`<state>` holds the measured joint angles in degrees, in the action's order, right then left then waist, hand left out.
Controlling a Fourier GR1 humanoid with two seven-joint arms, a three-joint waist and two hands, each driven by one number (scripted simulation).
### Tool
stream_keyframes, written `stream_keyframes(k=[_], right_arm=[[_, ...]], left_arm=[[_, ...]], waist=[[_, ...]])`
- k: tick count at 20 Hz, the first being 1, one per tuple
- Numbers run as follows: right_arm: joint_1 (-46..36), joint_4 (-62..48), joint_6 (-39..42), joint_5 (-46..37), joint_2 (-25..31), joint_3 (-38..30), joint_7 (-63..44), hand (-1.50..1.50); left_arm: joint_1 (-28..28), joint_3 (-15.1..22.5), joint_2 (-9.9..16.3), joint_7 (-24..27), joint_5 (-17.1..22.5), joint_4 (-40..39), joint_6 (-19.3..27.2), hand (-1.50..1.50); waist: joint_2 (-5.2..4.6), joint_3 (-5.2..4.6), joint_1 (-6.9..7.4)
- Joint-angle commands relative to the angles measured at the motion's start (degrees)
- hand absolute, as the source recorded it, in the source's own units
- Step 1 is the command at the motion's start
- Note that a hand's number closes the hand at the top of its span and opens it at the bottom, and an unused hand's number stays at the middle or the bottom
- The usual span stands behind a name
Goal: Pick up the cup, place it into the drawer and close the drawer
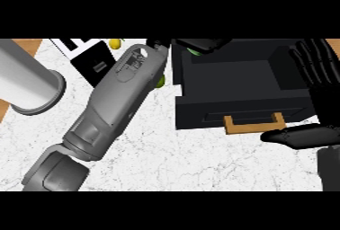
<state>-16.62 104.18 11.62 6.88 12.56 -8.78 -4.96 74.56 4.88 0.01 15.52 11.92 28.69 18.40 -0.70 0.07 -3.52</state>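
My left forearm crosses the marble counter (199,161) from the lower left up to the open black drawer (239,83). My left hand (203,43) is over the drawer's far left corner, fingers curled round a green cup (194,51), of which only a sliver shows. The drawer stands pulled out, its wooden handle (254,124) facing me. My right hand (317,67) is open at the drawer's right side, fingers pointing up and its thumb (299,136) lying just right of the handle.
A large grey cylinder (30,81) stands at the left. A black and white box (93,58) lies at the back, with a yellow-green item (115,43) beside it. Another green bit (161,82) peeks from under my left forearm.
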Motion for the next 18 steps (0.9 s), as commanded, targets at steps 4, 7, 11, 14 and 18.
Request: stream_keyframes(k=[4,7,11,14,18], right_arm=[[-4.6,-3.7,0.5,-0.2,-0.1,1.0,0.6,-1.5],[-5.5,-2.9,1.6,1.1,0.3,1.0,0.1,-1.5],[-5.5,-2.2,1.2,0.8,-0.9,2.5,0.0,-1.5],[-7.4,-2.4,0.8,0.8,-1.9,3.8,-1.2,-1.5],[-7.2,-3.4,5.0,4.0,-2.8,5.7,1.5,-1.5]], left_arm=[[3.6,8.0,0.0,-2.7,3.2,-10.1,0.4,1.5],[1.0,12.5,0.0,-3.3,4.3,-10.8,-2.7,1.5],[0.7,14.2,0.0,-4.6,5.9,-12.2,-3.9,1.5],[-0.7,16.6,0.0,-3.0,6.7,-11.1,-2.4,-1.5],[-2.7,14.9,0.0,0.4,11.8,-8.6,-3.3,-1.5]], waist=[[-1.19,0.08,-3.11],[-1.4,0.1,-5.24],[-1.75,0.08,-6.62],[-2.05,0.04,-8.21],[-2.29,0.02,-8.3]])
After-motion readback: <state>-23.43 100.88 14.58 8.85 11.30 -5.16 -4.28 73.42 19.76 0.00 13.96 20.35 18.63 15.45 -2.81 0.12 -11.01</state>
